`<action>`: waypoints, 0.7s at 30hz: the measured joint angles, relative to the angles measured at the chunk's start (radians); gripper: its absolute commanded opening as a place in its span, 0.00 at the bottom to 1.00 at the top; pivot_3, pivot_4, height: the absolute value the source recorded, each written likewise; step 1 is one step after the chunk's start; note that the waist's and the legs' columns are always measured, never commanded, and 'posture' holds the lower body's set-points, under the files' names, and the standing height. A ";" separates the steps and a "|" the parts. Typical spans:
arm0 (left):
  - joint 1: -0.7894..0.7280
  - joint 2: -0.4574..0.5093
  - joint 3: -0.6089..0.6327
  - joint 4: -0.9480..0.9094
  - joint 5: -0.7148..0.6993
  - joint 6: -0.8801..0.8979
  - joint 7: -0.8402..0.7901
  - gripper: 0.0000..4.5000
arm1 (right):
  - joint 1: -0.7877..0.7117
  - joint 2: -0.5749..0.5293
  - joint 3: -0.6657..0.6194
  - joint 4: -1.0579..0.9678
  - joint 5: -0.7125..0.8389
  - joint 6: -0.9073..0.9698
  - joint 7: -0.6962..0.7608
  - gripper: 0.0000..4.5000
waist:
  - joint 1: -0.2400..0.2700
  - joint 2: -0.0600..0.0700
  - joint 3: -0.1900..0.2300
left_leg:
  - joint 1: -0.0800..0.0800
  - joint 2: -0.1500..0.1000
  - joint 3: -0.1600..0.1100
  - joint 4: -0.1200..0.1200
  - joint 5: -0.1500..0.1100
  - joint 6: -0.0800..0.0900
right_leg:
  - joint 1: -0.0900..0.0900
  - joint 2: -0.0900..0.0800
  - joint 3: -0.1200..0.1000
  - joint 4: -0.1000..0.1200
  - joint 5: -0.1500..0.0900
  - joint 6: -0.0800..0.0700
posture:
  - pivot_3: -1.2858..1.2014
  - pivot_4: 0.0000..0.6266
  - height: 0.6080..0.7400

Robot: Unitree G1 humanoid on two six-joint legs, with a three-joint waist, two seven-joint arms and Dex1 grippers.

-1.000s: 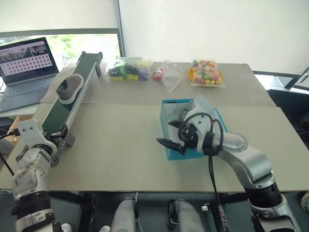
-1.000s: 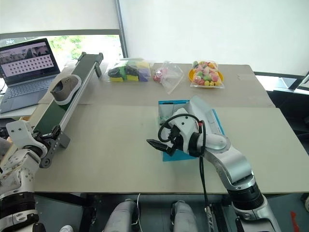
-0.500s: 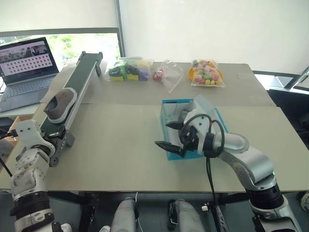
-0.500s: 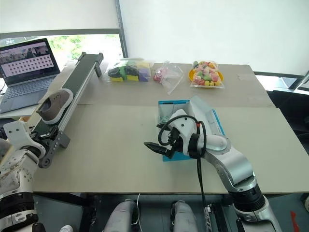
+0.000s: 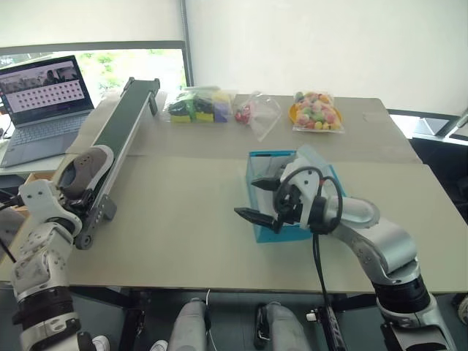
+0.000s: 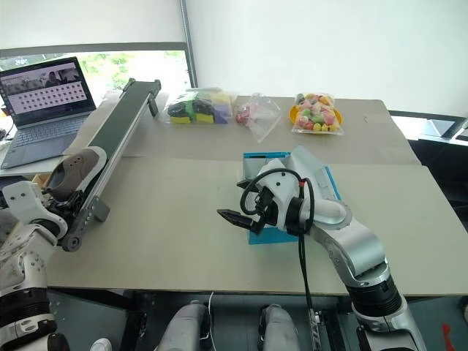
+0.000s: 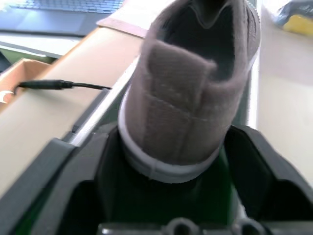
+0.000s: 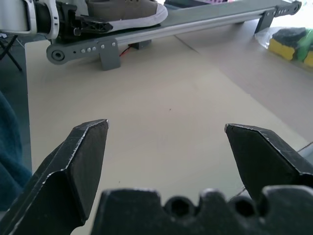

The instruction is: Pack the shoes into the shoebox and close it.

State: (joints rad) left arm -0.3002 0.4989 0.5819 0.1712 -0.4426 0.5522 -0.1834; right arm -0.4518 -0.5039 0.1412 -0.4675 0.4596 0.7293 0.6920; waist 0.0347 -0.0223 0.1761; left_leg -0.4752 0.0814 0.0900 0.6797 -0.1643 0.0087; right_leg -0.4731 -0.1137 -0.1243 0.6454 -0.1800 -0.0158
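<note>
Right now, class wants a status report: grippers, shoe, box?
Left gripper around shoe heel on conveyor. Right gripper open, empty. Shoebox open.

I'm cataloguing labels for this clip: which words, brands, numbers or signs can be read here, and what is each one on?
None can be read.
laptop: its screen shows rows of small tiles, too small to read.
shoebox: no lettering shows on the visible blue side or white inside.
shoe: no brand or label shows on the grey heel.
conveyor: no markings can be read.
bags: no print can be read.
</note>
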 measured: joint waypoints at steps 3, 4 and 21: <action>-0.025 -0.016 0.008 -0.002 -0.031 0.021 0.014 0.54 | -0.021 0.008 -0.008 0.000 0.019 0.002 -0.009 1.00 | 0.009 0.000 0.000 | 0.000 0.000 0.000 0.000 0.000 0.000 | 0.001 0.000 0.000 0.000 0.000 0.000 | 0.52 0.24 0.55; -0.030 -0.021 0.010 -0.002 -0.035 0.024 0.017 0.54 | -0.027 0.010 -0.011 0.001 0.022 0.003 -0.015 1.00 | 0.009 0.000 0.000 | 0.000 0.000 0.000 0.000 0.000 0.000 | 0.001 0.000 0.000 0.000 0.000 0.000 | 0.52 0.24 0.55; -0.058 -0.334 -0.179 -0.398 -0.546 0.280 -0.019 0.54 | -0.373 0.574 -0.520 0.490 0.391 0.505 -0.657 1.00 | -0.016 -0.005 -0.001 | -0.003 -0.001 0.002 0.003 0.006 0.008 | 0.001 0.002 0.001 0.002 0.005 0.006 | 0.52 0.24 0.55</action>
State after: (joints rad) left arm -0.3580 0.1648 0.4025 -0.2266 -0.9886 0.8325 -0.2020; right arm -0.8244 0.0698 -0.3791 0.0227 0.8509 1.2348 0.0352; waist 0.0189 -0.0272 0.1749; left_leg -0.4780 0.0804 0.0916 0.6826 -0.1581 0.0163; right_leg -0.4723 -0.1120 -0.1230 0.6473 -0.1749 -0.0096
